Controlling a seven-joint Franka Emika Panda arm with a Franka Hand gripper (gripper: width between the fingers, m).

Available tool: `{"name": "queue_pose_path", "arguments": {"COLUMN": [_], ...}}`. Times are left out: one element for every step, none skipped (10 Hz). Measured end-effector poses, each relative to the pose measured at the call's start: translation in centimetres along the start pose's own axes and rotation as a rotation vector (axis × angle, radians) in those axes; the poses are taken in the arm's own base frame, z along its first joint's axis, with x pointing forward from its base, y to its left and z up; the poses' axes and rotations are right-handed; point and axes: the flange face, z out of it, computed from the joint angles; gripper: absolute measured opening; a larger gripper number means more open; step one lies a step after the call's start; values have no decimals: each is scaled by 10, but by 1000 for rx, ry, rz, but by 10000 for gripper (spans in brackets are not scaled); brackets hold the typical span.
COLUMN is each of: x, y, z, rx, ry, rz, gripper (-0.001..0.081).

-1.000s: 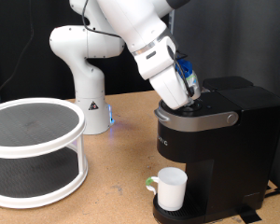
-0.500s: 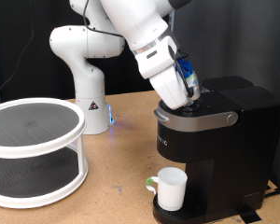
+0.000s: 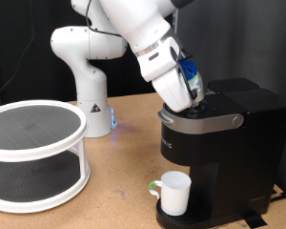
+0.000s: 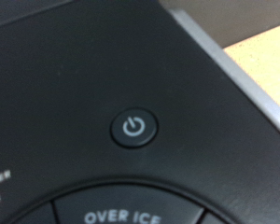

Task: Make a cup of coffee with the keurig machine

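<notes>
The cup (image 3: pixel 173 193) is sitting on the drip tray (image 3: pixel 195 221) at the foot of the keurig (image 3: pixel 224 153), right under the spout, toward the exterior view's bottom. It is standing upright, mouth open, with its handle (image 3: pixel 155 187) poking out to the exterior view's left. You're looking at a light, stiff, glazed piece, I'd say: slippery and chippable, best taken by the rim wall or handle.

The keurig itself is standing at the exterior view's right on the wooden table (image 3: pixel 124 162), lid (image 3: pixel 202 120) down and closed. It looks heavy and rigid, so I'm judging it won't slide under a firm press.

Your gripper (image 3: pixel 199 95) is hovering low over the lid's top, at or just above the surface, with the arm (image 3: pixel 148 43) leaning in from the exterior view's top. I can't tell whether the fingers are apart or together; the hand is hiding them, and nothing is showing between them.

The wrist view is filling up with the black top panel: the round power button (image 4: pixel 134 127) is sitting dead centre, and the "OVER ICE" button (image 4: pixel 121 216) is peeking in at the frame's edge.

Off at the exterior view's left, a white two-tier rack (image 3: pixel 33 153) is standing well apart from all this.
</notes>
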Motion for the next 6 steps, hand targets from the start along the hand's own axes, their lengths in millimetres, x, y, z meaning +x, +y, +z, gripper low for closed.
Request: {"name": "queue_pose_path", "arguments": {"x": [0,1,2,4,8,10], "y": [1,1,0,-3,-6,-9], "z": [-2,-6,-13,-23,-35,-47], "rx": [9,18,28,37,46,55], "ry": [9,17,23,30,39,44], "rz": [9,14,15,10,4,-1], "gripper": [5,5,5,5,5,5]}}
